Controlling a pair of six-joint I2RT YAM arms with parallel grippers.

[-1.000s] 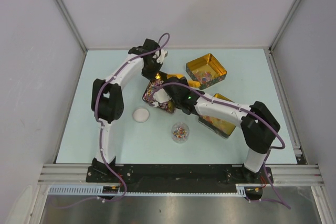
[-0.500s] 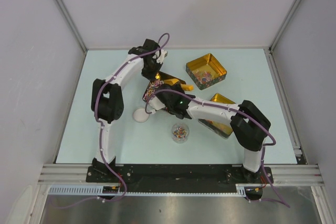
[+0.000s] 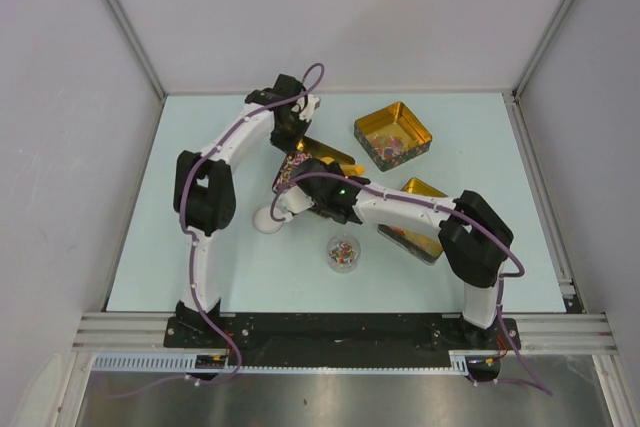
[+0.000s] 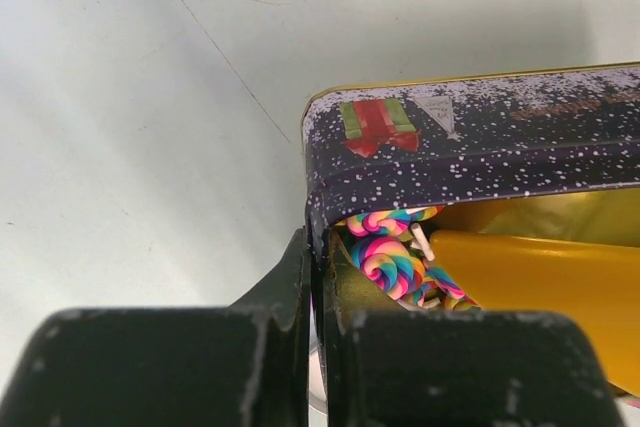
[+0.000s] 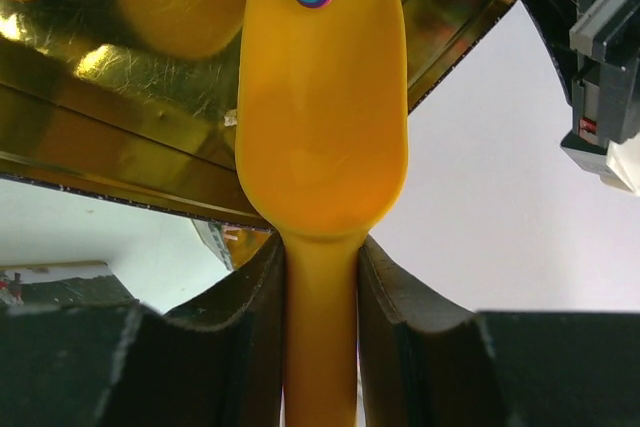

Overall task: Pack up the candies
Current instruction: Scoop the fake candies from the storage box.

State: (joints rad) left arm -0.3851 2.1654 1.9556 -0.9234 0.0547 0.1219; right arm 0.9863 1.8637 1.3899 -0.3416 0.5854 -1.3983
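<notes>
The left end effector (image 4: 318, 267) was shut tight on the wall of a dark, speckled tin (image 4: 470, 147). One finger was on the outside of the wall and one was on the inside. The candies (image 4: 385, 259) lay in that tin, just past the inside finger. They were little swirls in rainbow colours.

The right end effector (image 5: 320, 267) was closed on the handle of an orange scoop (image 5: 320, 117). The handle sat snug between the two fingers. The bowl of the scoop stuck out in front of the fingers and reached into the gold inside of the tin. A few candies touched the far tip of the scoop. The bowl itself looked bare.

From above, the two end effectors were close together at the tin, over the pale bench (image 3: 150, 247). A round white lid (image 3: 264, 220) lay just beside the right end effector. A small clear cup (image 3: 343, 252) with some candies in it stood near the right end effector, on the side toward the arm bases, and did not touch it. An open gold tin (image 3: 392, 135) with candies in it sat well apart from both end effectors. Another tin (image 3: 420, 237) lay partly under the right arm.
</notes>
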